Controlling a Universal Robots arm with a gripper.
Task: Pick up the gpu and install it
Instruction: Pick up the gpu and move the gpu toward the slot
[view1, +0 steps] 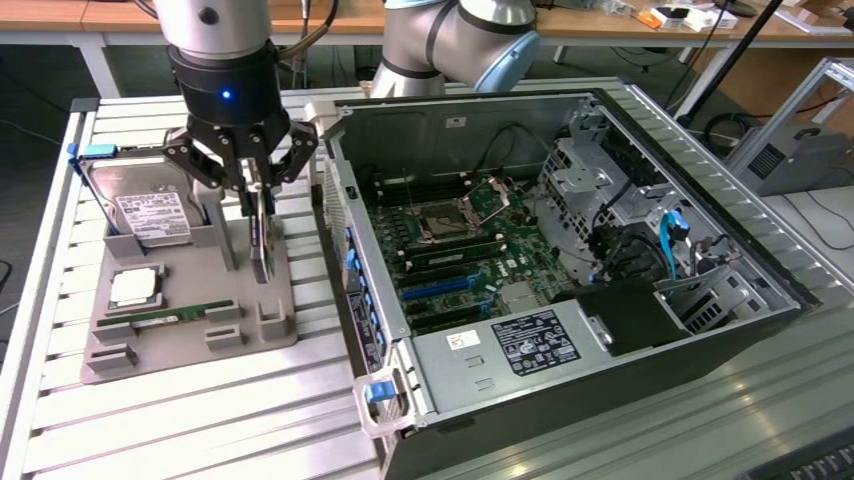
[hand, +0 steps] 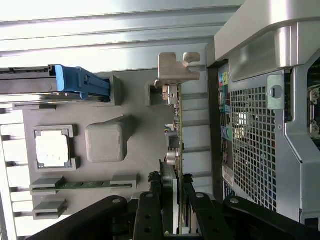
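The gpu (hand: 175, 131) stands on edge at the grey tray (view1: 180, 345). Its long axis runs alongside the computer case (view1: 574, 300), with the silver bracket (hand: 176, 67) at the end away from the fingers (hand: 149, 215). The gripper (view1: 255, 205) is clamped on the card. Print on the hard drive (view1: 147, 212) label is unreadable.

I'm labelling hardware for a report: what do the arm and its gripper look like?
Silver-grey tubular arm with pale blue joint caps. Its black wrist section carries a small blue light. The gripper is black, built from bolted linkage bars.
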